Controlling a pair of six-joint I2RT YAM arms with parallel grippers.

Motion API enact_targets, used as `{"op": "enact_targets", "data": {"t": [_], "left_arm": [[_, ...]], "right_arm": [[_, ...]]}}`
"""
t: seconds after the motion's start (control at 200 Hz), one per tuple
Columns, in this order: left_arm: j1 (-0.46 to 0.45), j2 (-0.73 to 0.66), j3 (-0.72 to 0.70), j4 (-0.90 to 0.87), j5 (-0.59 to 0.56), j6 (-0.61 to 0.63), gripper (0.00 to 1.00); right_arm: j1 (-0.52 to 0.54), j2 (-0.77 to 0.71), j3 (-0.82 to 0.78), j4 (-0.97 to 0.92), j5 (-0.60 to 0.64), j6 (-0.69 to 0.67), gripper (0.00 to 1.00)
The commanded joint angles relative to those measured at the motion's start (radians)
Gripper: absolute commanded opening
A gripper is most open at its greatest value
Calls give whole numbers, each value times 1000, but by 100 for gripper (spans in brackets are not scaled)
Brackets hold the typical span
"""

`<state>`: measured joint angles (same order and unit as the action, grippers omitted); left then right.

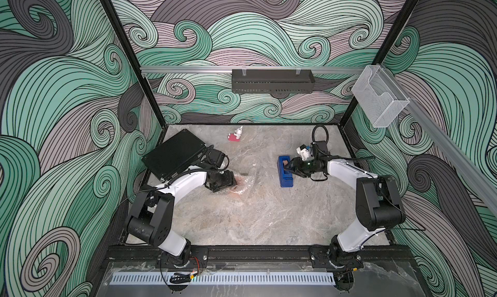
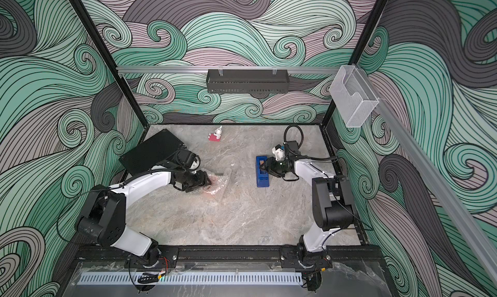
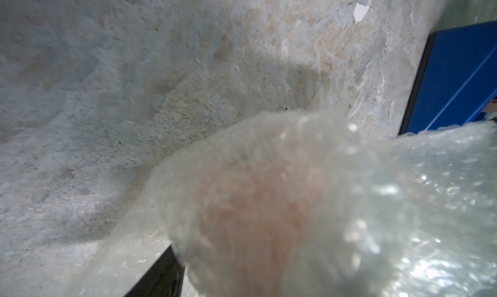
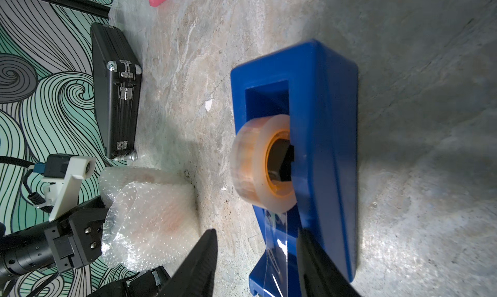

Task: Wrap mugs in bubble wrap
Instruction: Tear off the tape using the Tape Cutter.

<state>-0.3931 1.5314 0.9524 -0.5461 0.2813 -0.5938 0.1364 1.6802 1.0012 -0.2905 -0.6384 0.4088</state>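
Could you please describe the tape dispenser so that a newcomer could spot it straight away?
Start on the marbled table, at the right arm's side. At the tips of the right gripper stands the tape dispenser. It alone is bright blue and carries a clear tape roll.

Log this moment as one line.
left pincer: clamped on bubble wrap around mug | right pincer: open, straddling tape strip on blue tape dispenser | phase: fetching tape
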Motion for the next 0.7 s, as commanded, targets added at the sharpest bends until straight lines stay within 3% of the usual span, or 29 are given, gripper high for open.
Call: {"op": "enact_targets", "data": {"t": [0.0,0.691], "left_arm": [[4,-19,-5,-17,10,6,69],[3,-22,-3,-18,13,6,69]], "right_arm": [[6,29,-15,24,-25,14,48],[1,49,-44,91,-55,63,35]]}}
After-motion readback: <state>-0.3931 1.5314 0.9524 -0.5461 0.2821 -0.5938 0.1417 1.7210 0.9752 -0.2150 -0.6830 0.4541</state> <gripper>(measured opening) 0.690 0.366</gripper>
